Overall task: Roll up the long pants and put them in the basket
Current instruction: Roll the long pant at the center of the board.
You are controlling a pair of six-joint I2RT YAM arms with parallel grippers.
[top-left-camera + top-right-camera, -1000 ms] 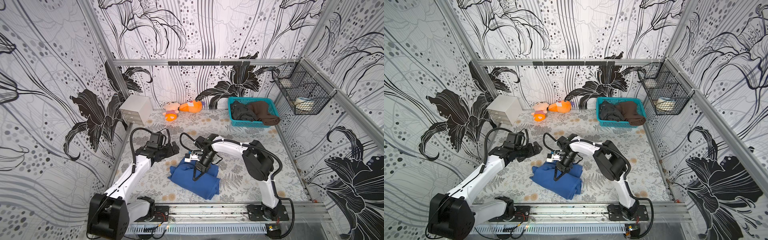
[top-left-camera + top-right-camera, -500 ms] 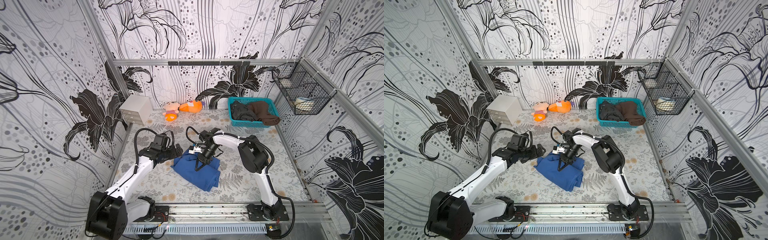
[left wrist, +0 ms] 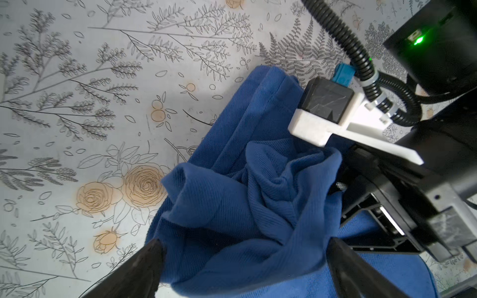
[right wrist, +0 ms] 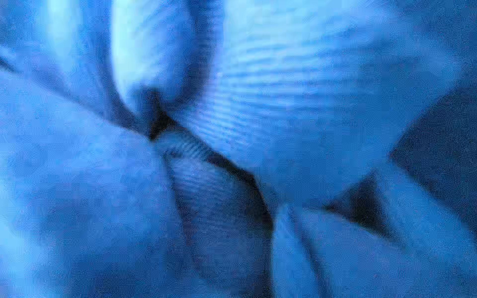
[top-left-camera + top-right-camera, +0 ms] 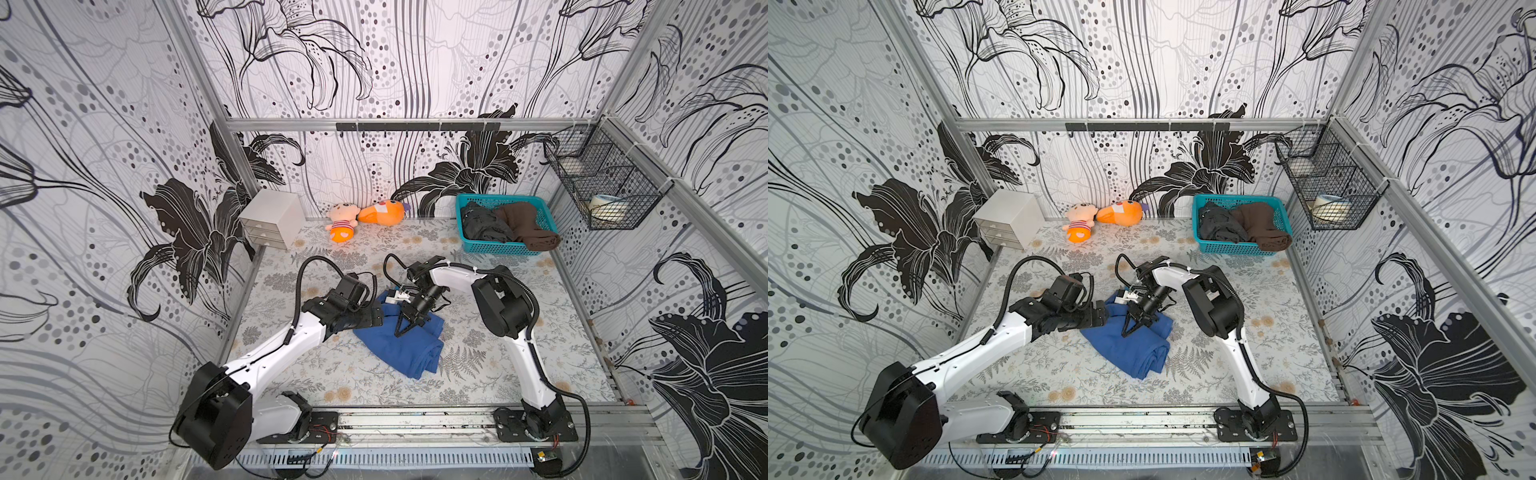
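The long pants [image 5: 409, 353] [image 5: 1133, 353] lie in the middle of the table as a folded royal-blue bundle, bunched up at the far end. My right gripper [image 5: 400, 333] [image 5: 1125, 333] points down into that bunched part, fingertips together on the cloth. Blue fabric [image 4: 284, 103] fills the right wrist view and hides the jaws. My left gripper [image 5: 376, 320] [image 3: 245, 246] is open at the bundle's left end. In the left wrist view its two dark fingertips [image 3: 152, 255] stand on either side of a raised fold of the pants [image 3: 232, 206].
A teal basket [image 5: 498, 249] with a dark grey and a brown garment stands at the back right. Two plush toys [image 5: 343, 220] and a white drawer box [image 5: 272, 218] line the back wall. A wire basket [image 5: 602, 187] hangs on the right wall.
My right gripper has drawn the pants a little toward the back of the table. My left gripper, still open, has moved right up to the bundle's end.
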